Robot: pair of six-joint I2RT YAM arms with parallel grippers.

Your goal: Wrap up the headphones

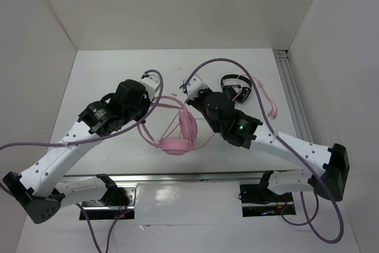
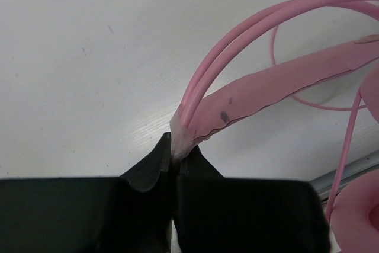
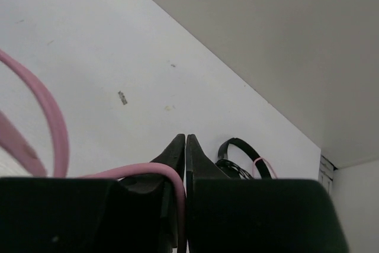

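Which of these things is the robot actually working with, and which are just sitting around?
Part of the job:
- pink headphones, headband pinched by the left gripper
- pink cable, pinched by the right gripper

Just lying about:
- black headset, toward the table's far right

White arms (image 1: 59, 155), black joints (image 1: 234, 125) and tools (image 2: 173, 159) (purple cables (image 1: 323, 233) trailing).
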